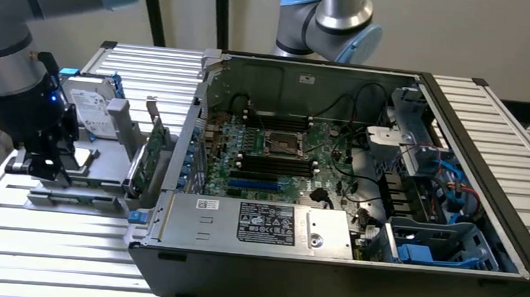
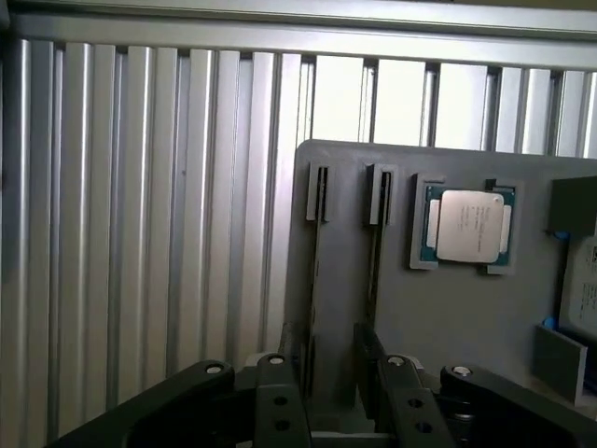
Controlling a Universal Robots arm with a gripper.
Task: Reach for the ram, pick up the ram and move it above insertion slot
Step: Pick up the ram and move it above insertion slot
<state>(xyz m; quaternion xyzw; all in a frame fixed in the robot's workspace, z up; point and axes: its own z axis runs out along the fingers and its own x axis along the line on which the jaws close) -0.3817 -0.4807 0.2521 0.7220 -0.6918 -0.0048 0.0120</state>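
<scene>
Gripper (image 2: pixel 331 364): hung part open, held nothing | ram (image 2: pixel 315 271): stood edge-on in grey holder (image 2: pixel 448 317), close beneath gripper

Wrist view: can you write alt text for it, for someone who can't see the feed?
The open tool hangs just over a grey holder plate, by one end of two narrow slotted holders that carry thin dark strips seen edge-on. A silver processor chip sits in a pocket beside them; the plate lies on a ribbed aluminium table.

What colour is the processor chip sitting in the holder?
The processor has a silver lid with a green board edge around it, clearest in the wrist view.
</scene>
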